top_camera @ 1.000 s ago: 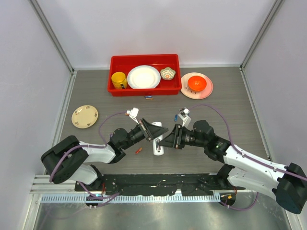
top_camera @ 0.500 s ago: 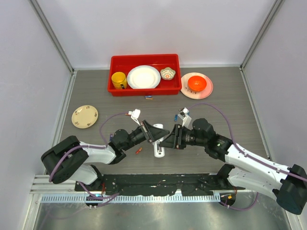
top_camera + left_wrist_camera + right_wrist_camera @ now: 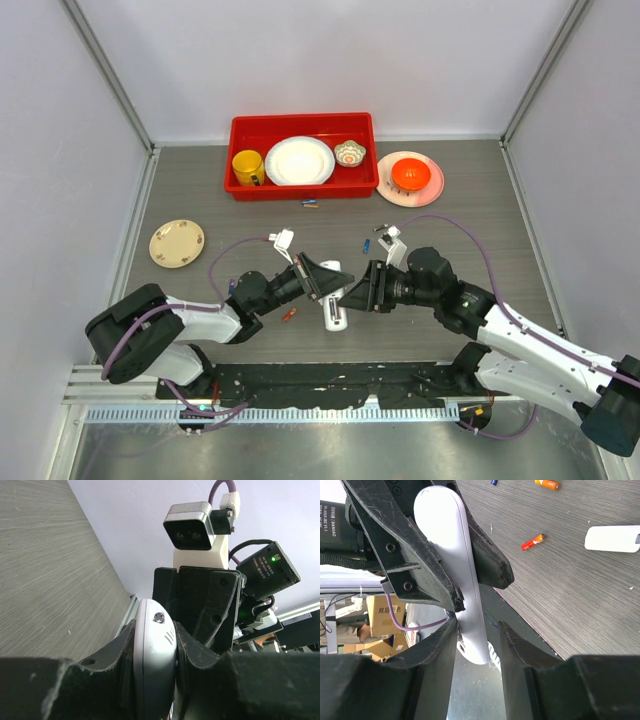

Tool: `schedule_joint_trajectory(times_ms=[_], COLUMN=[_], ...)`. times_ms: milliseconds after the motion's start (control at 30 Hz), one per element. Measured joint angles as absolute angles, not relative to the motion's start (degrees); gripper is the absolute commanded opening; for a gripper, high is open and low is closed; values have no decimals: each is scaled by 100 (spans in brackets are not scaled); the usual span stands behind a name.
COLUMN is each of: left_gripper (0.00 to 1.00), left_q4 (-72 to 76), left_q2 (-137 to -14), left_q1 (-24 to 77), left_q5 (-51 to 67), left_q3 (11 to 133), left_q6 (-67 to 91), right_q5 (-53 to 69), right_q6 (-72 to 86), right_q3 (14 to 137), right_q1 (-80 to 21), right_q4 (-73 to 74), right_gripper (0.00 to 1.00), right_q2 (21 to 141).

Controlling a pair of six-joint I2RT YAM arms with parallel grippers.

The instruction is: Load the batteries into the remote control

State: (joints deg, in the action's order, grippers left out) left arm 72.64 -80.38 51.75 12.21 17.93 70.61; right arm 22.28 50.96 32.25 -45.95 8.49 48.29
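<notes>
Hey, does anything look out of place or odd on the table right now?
Yes. A red battery and an orange battery lie loose on the table, apart from the remote control, and a white cover lies off by itself. Also unusual: left gripper and right gripper both straddle the remote.

remote control (image 3: pixel 451 550): showing plain white
batteries (image 3: pixel 533 542): one showing red, another (image 3: pixel 547 484) orange
left tool (image 3: pixel 154 645): looking black
right tool (image 3: pixel 475 635): looking black
worktop (image 3: pixel 480 230): showing grey, running with fine grain streaks
tray (image 3: pixel 236 140): glowing red
mug (image 3: pixel 247 166): showing yellow
</notes>
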Motion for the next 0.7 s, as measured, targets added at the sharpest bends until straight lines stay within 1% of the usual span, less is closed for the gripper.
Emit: schedule_joint_trajectory(times_ms=[167, 233, 500, 700], left_gripper=[0, 0, 0, 0], left_q4=[7288, 7312, 7349, 7356], left_q2=[-8038, -8038, -8038, -8040], left_q1=[5175, 5175, 5175, 5166], left_q5=[1275, 1288, 1308, 1310], left_q3=[1793, 1796, 1813, 1879], left_q6=[7133, 7148, 7175, 7201], right_q5=[2263, 2338, 2858, 3094], right_q6=[5096, 5113, 5113, 5083], right_q3=[3225, 3225, 3225, 3225], right_q1=[-4563, -4563, -4619, -4718], right_q4=[862, 843, 622, 519], right_gripper=[48, 51, 59, 58], right_q2=[4751, 4751, 4873, 5035])
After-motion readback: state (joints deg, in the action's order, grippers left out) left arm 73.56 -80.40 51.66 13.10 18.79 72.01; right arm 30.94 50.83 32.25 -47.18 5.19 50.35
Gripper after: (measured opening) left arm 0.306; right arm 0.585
